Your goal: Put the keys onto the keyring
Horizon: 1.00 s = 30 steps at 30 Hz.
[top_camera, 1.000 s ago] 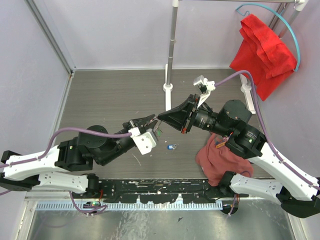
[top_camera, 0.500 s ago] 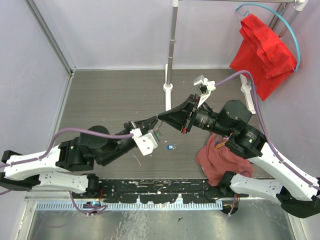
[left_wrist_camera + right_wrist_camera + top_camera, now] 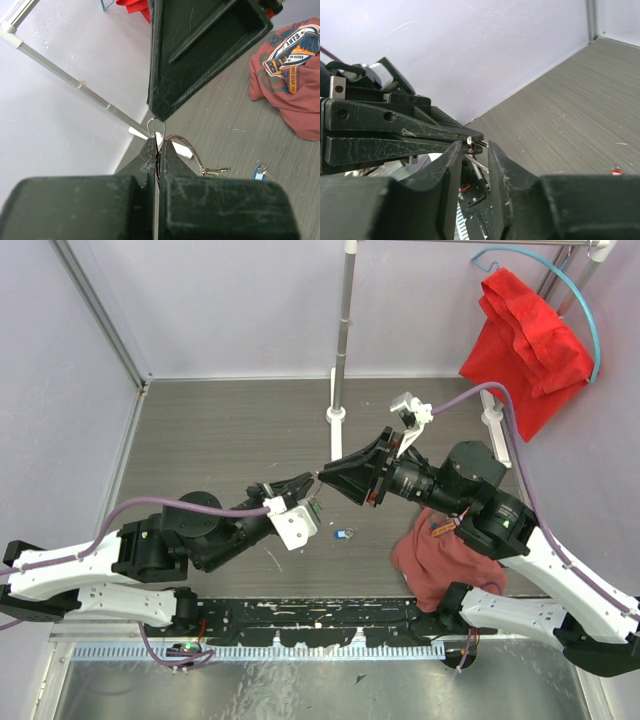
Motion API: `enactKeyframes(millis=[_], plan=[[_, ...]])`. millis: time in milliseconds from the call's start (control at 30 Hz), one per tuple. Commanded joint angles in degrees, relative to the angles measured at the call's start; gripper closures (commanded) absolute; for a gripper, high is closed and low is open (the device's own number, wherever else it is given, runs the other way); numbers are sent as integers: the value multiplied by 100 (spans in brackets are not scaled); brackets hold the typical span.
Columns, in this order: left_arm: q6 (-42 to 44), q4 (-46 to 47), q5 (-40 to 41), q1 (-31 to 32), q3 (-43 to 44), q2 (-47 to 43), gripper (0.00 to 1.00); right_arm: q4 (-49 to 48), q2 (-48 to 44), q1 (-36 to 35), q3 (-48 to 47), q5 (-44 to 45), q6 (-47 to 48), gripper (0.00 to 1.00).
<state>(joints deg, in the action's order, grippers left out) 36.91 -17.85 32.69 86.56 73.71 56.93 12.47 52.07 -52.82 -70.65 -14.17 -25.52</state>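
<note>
Keyring (image 3: pixel 157 125) wire shows as a small silver loop poking out of the tips of the left gripper (image 3: pixel 157 146), whose fingers are pressed together on it. From that pinch the wire curves off to the right and carries a small cluster of keys (image 3: pixel 215 171) hanging well above the table (image 3: pixel 220 440). The right gripper (image 3: pixel 475 148) meets it head-on from the opposite side. Its fingers are spread by a narrow gap and the end of the loop sits in that gap; whether either finger touches the wire cannot be told. In the top view the two grippers meet tip to tip above the middle of the table. A loose blue-tagged key (image 3: pixel 343 534) lies flat on the table just below them, apart from the ring. A crumpled maroon T-shirt (image 3: pixel 435 560) lies further right, under the right arm.
</note>
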Motion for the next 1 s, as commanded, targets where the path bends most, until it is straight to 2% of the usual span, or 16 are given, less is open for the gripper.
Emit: enactKeyframes(millis=[0, 200, 433, 500, 600, 667, 733, 967], plan=[[54, 15, 166, 4, 140, -24, 100, 220, -263, -17, -463, 725, 351, 64], [85, -76, 205, 3, 140, -41, 100, 834, -427, -18, -565, 1628, 636, 61], [37, -402, 83, 3, 185, -4, 100, 2582, 74, -10, -648, 3009, -21, 60], [7, -469, 103, 4, 195, 7, 100, 2928, 257, 16, -513, 3148, -207, 60], [-15, -566, 200, 6, 198, 68, 100, 3171, 619, 442, -146, 2621, -271, 59], [-82, -656, 201, 9, 230, 95, 100, 3120, 855, 981, 262, 1515, -194, 59], [-129, -711, 119, 6, 219, 72, 100, 2972, 1068, 1426, 728, 763, -82, 59], [-192, -766, 110, 8, 192, 50, 100, 2618, 1987, 1514, 1601, 224, 370, 61]])
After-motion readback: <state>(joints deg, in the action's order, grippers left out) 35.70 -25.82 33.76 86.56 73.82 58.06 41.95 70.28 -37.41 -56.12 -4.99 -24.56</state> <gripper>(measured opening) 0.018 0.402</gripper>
